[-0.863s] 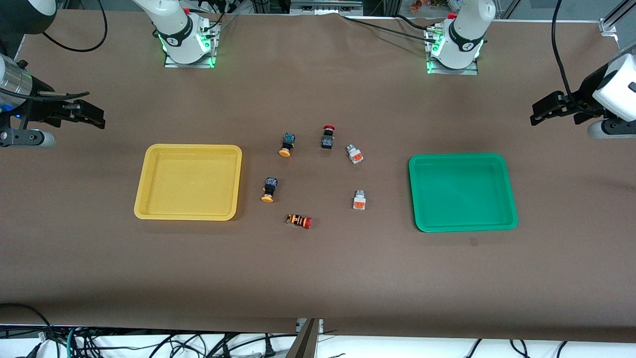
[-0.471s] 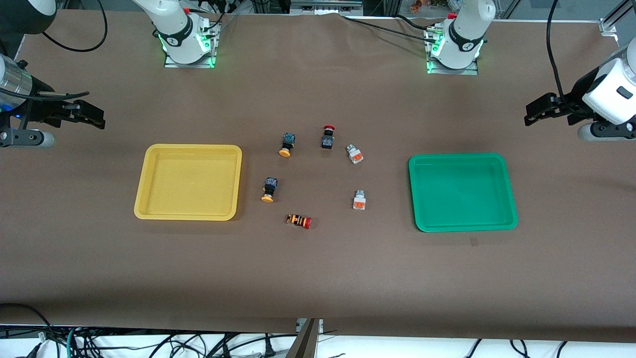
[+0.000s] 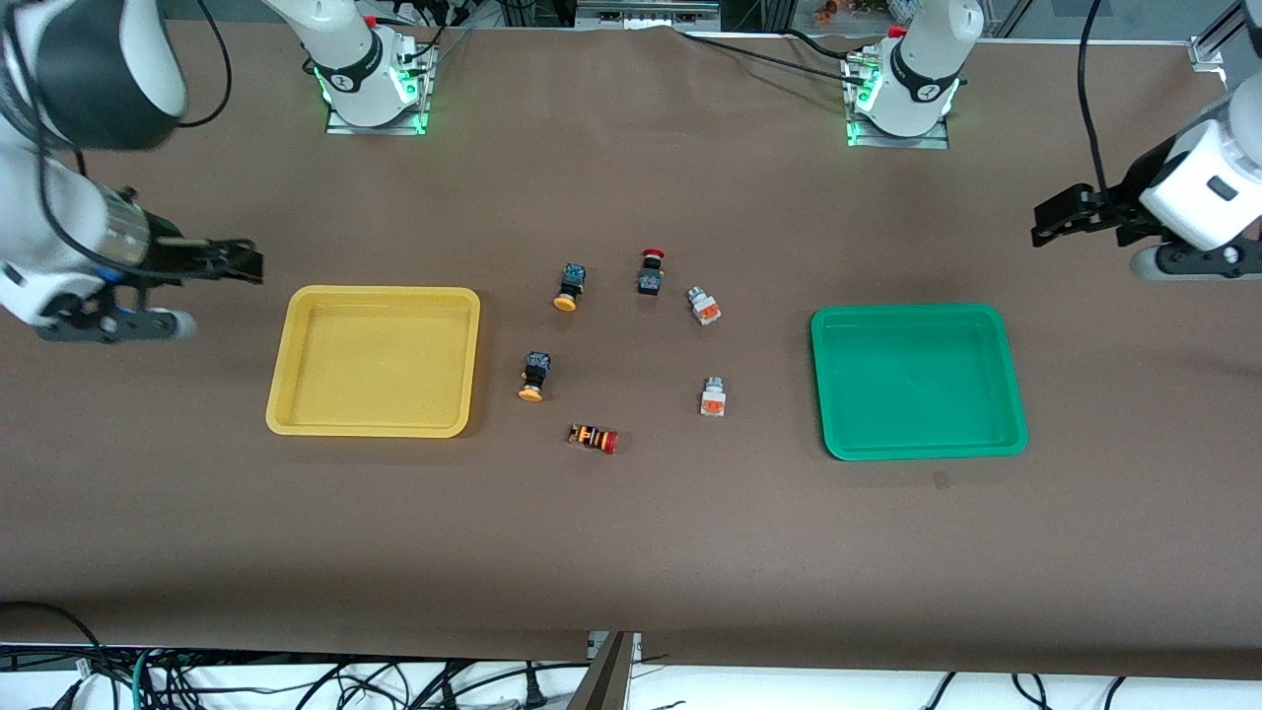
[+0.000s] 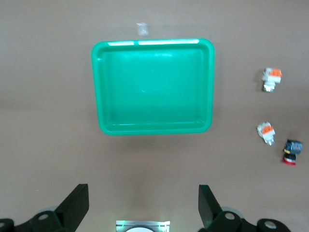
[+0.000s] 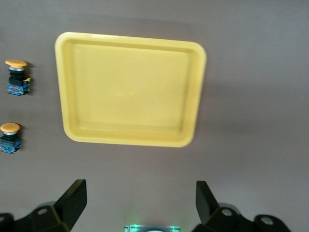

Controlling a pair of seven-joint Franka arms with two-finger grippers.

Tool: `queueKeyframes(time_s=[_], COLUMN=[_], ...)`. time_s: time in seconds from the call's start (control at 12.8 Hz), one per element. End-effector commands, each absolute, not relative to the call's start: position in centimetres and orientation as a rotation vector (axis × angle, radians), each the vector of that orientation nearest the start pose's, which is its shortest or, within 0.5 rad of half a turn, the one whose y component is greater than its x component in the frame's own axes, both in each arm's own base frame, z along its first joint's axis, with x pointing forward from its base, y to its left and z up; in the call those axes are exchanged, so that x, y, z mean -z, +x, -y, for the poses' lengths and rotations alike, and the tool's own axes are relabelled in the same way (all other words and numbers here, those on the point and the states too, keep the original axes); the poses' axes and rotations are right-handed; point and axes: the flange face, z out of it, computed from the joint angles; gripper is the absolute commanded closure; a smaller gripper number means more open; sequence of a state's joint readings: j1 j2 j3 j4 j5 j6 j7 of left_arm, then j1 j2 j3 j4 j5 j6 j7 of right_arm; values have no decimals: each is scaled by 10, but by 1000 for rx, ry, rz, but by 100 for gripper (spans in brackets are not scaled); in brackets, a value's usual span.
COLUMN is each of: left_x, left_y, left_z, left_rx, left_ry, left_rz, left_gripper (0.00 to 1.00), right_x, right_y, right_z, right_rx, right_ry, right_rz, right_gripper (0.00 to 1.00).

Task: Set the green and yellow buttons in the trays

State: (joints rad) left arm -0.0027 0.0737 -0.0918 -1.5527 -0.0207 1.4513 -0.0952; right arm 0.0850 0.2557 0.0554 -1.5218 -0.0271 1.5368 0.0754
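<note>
Front view: six buttons (image 3: 564,287) lie between the yellow tray (image 3: 375,430) and green tray (image 3: 922,451), all untouched. They look light, hard and roll-prone; pinch the squarish bodies, not the caps.

Left wrist view: left gripper (image 4: 144,205) hangs spread wide and empty, over bare table beside the green tray.

Right wrist view: right gripper (image 5: 141,202) likewise gapes empty beside the yellow tray.

Right gripper (image 3: 246,262) swung in from counter's edge toward yellow tray (image 3: 286,394), now over bare counter just beside tray's rim. Left gripper (image 3: 1047,225) crept slightly toward green tray (image 3: 1016,424), edging left in front view.
</note>
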Motion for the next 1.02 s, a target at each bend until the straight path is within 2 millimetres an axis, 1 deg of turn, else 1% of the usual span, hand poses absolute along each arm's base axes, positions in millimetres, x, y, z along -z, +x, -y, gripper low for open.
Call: queueKeyframes(time_s=[0.0,0.08,0.24,0.31,0.39,0.47,0.55,0.63,0.71,0.86,0.94], left_x=[-518,-502,-452,-422,-396,-373,-346,-317,-289,-253,-239], left_y=[587,600,622,630,633,634,632,622,621,621,622], left_z=[121,144,194,222,253,282,307,335,345,353,357], left_rx=[-388,-355,-327,-285,-233,-172,-144,-144,-145,-129,-105], left_ry=[-3145,-3156,-3162,-3169,-3174,-3186,-3204,-3199,-3197,-3208,-3219], left_rz=[-159,-186,-172,-108,-44,-4,1,-31,-33,-41,-43], left_gripper=[0,0,0,0,0,0,0,0,0,0,0], right_x=[-433,-408,-363,-341,-317,-299,-280,-264,-250,-230,-221], right_y=[628,632,636,634,631,627,624,621,617,611,609], right_z=[-128,-154,-202,-237,-269,-295,-313,-324,-334,-345,-349], right_rx=[-402,-408,-380,-343,-302,-251,-220,-208,-209,-209,-209], right_ry=[-3141,-3111,-3092,-3099,-3100,-3094,-3088,-3087,-3089,-3092,-3093], right_rz=[-1,-84,-135,-167,-221,-257,-273,-270,-253,-232,-227], right_gripper=[0,0,0,0,0,0,0,0,0,0,0])
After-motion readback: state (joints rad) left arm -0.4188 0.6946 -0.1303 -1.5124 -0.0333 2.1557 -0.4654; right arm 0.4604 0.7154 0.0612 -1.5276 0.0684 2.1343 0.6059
